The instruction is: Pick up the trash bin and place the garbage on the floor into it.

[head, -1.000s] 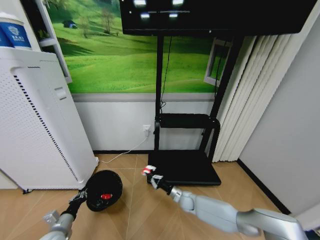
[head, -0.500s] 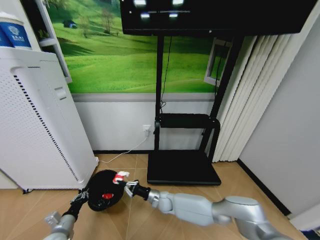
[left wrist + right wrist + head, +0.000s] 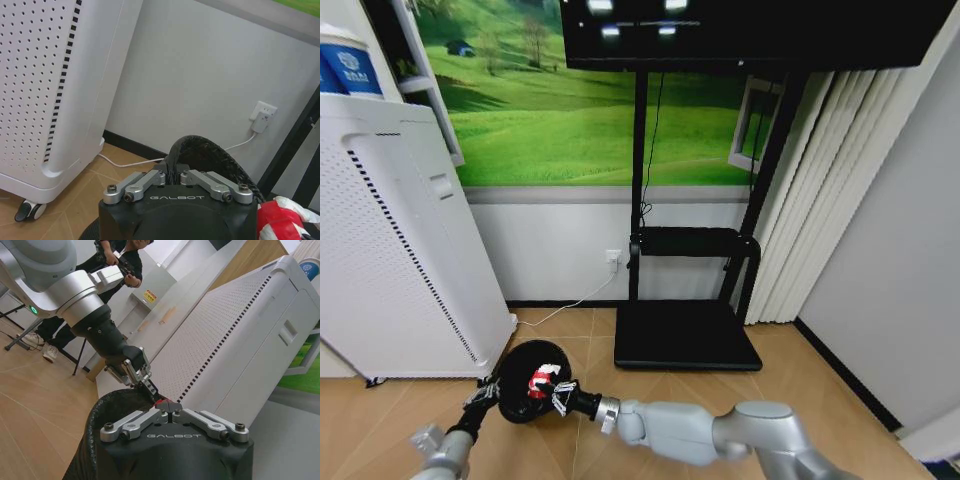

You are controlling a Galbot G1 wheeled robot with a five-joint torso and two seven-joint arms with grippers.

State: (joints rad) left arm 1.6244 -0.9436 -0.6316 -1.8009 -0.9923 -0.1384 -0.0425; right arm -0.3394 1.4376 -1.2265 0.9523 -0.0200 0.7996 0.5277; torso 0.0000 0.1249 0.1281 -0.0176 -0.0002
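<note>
The black trash bin (image 3: 520,362) hangs tilted just above the wooden floor, its mouth facing me. My left gripper (image 3: 492,388) is shut on its rim; the left wrist view shows that gripper (image 3: 172,169) pinching the bag-lined rim (image 3: 215,156). My right gripper (image 3: 556,393) reaches in from the right, shut on the red-and-white wrapper (image 3: 541,380), which sits over the bin's mouth. The wrapper (image 3: 283,220) also shows beside the rim in the left wrist view. In the right wrist view the right gripper (image 3: 170,411) is closed on a red scrap (image 3: 160,402) right at the bin's edge (image 3: 112,407).
A tall white perforated appliance (image 3: 390,250) stands close to the bin's left. The black screen stand's base (image 3: 686,335) lies on the floor to the right. A white cord runs from the wall socket (image 3: 612,258). Pleated curtains (image 3: 810,200) and a grey wall close the right side.
My right gripper has carried the wrapper leftwards from near the stand's base to the bin's mouth. The left gripper and the bin have stayed put.
</note>
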